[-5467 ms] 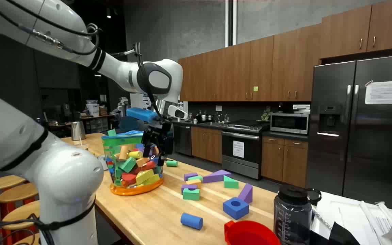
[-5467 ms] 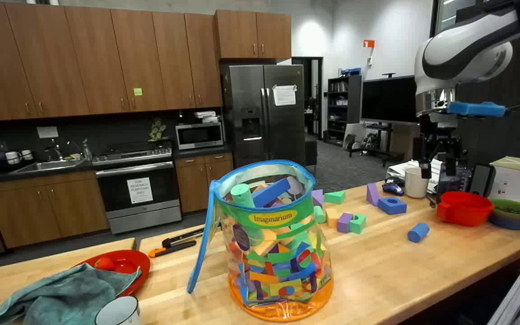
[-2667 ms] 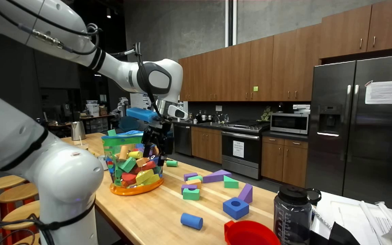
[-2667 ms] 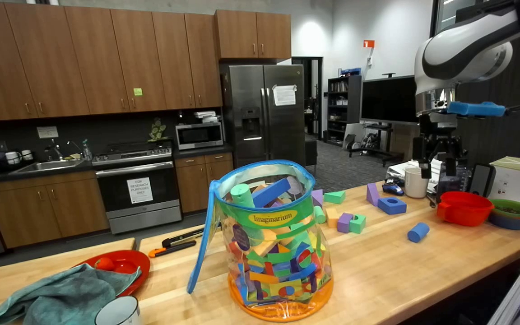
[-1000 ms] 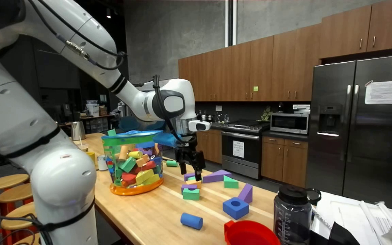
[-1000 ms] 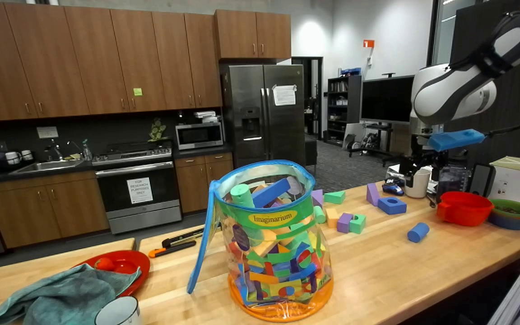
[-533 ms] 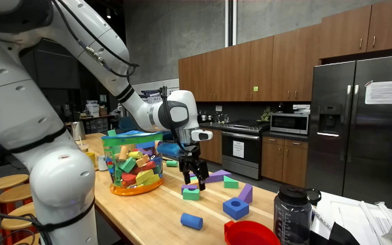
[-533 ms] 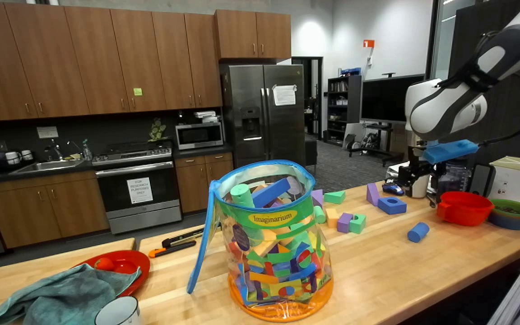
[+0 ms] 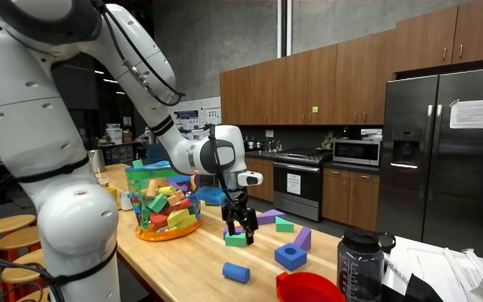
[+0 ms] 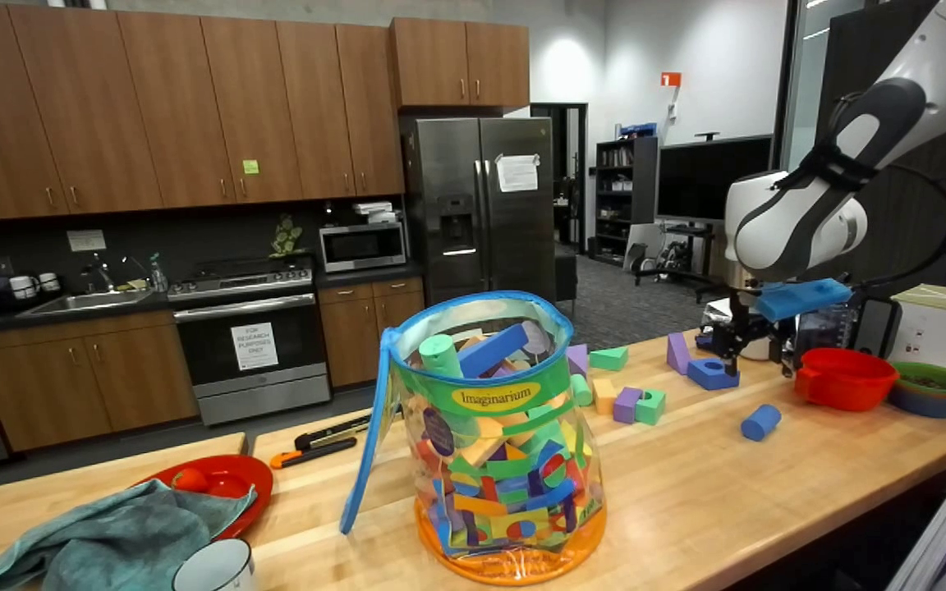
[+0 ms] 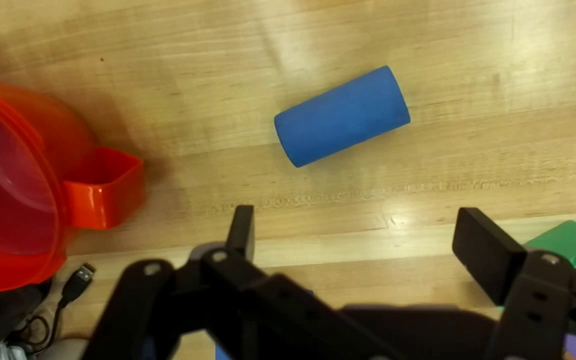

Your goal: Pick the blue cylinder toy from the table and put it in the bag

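Blue cylinder, left of the bowl in both exterior views: probably light, squeezable foam. Pinch its sides mid-length; your gripper stands wide, empty.

Blue, foam-like cylinder toy: matt, smooth. Round red plastic bowl: glossy. Flat, pale wooden table: grained, slight sheen. Cylindrical, see-through, green-banded plastic bag: shiny.

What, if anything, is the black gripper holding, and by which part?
Nothing: the black two-fingered gripper stands open, and the blue cylinder toy lies on the light wooden table.
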### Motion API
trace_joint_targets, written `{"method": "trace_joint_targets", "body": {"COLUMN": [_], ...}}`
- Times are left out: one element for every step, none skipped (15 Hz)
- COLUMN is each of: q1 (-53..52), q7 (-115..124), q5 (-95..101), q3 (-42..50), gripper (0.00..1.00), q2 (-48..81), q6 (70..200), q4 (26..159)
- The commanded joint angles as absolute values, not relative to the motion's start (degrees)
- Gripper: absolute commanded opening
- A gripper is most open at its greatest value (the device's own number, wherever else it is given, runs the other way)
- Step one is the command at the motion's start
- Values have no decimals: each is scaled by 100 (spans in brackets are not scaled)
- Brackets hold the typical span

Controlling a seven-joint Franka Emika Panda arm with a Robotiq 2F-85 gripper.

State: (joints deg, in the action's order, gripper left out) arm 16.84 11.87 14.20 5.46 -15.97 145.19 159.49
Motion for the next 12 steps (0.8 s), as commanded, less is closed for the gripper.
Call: {"method": "trace_joint_targets", "body": {"q1": [1653,1653,1653,1591,1504,1427,1360,1289,1229,1189,1166,1171], "q7": [1191,1191,1191,1154,1070,1076,1081,1082,1089,1116,1127,1139], "q5": [1429,1429,1429,1240,966,641,331,-44,-398,-709,-976,-1142], "q3": [578,578,578,623,688,736,774,837,895,941,984,1009], "gripper": [100,100,100,100,100,100,100,100,100,100,100,100], "q2": [-1605,-1605,-1605,-1594,-1561,-1507,-1475,-1443,-1388,-1315,-1254,-1199], "q6": [14498,14499,14501,14525,14533,14557,14541,14489,14466,14501,14528,14604], "q4": [15942,15941,15941,15941,15941,15943,15945,15947,15947,15952,15953,15954]}}
